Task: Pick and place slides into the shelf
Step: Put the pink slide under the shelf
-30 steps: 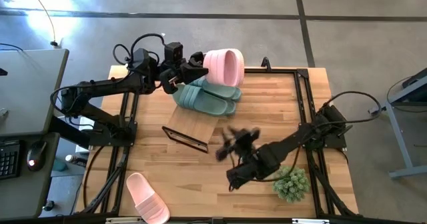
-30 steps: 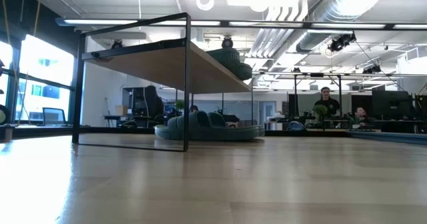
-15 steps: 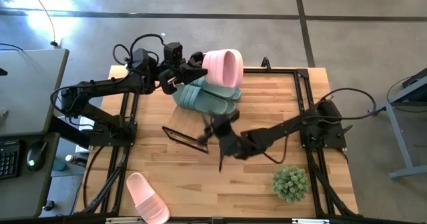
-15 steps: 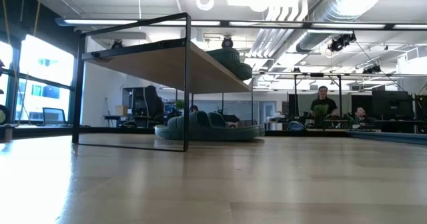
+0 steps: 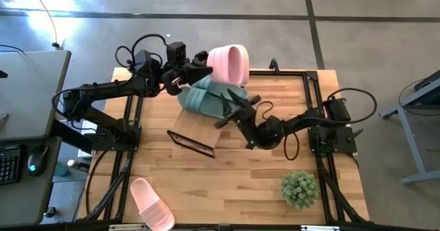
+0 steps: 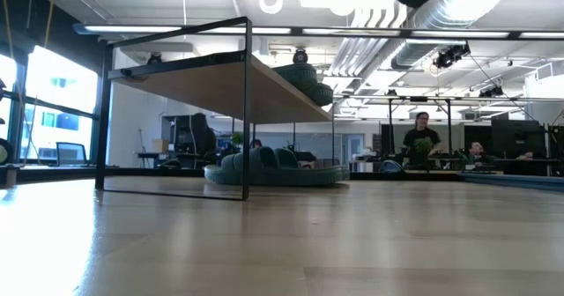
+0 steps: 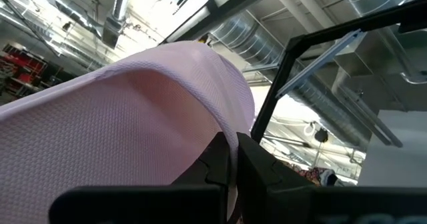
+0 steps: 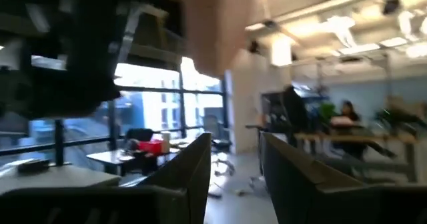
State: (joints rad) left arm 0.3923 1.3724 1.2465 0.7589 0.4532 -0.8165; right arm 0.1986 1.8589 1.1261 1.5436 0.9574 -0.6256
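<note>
A second pink slide [image 5: 152, 203] is cut off at the table's near left edge. A pink slide [image 5: 229, 64] is held aloft by the clamped left gripper [image 5: 194, 71] above green slides [image 5: 206, 102]. The right gripper [image 5: 232, 108] is seen with parted, empty fingers.

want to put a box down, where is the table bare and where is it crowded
Bare: the tabletop between the pink slide at the near-left corner and the potted plant. Crowded: the far left, where the shelf, green slides and both arms meet.
</note>
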